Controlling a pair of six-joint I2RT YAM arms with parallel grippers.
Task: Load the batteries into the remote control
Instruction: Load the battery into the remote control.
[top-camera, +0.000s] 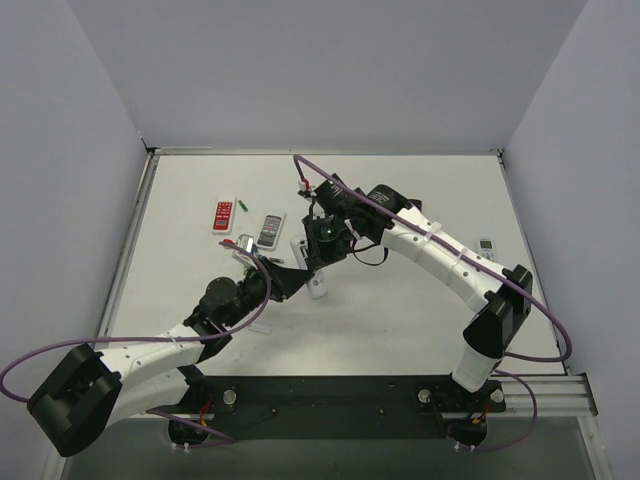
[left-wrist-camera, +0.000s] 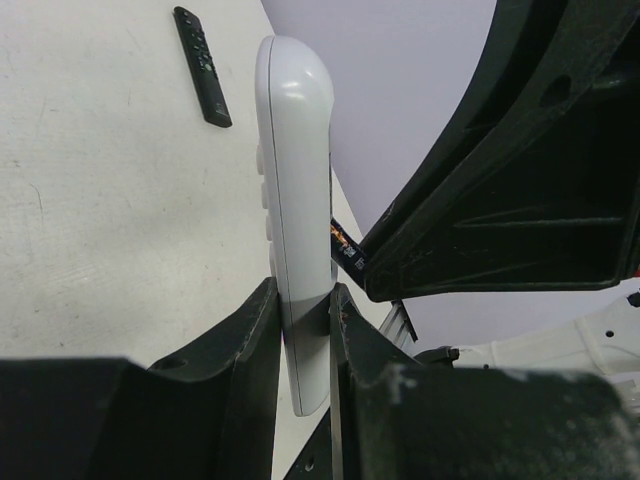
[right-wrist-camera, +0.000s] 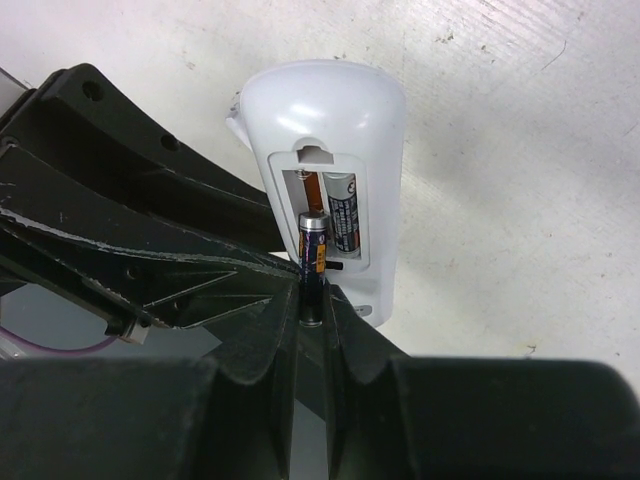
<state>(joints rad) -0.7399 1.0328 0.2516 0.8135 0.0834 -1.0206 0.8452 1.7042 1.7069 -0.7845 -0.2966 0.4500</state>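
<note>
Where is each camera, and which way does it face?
Top external: above, behind the robot, facing down onto the white table; left arm and right arm show.
Left wrist: looks along the left gripper clamping the slim white bar-shaped remote control.
Right wrist: looks along the right gripper pinching a dark-blue cylindrical battery at the recess.
Shared: both wrists see that remote.

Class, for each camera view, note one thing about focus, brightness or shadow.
Top external: even, soft light, with only faint shadows on the table. Left wrist: the remote control is sharp, the left gripper near the lens dark and soft. Right wrist: the battery is crisp, the right gripper a blurred dark mass.
</note>
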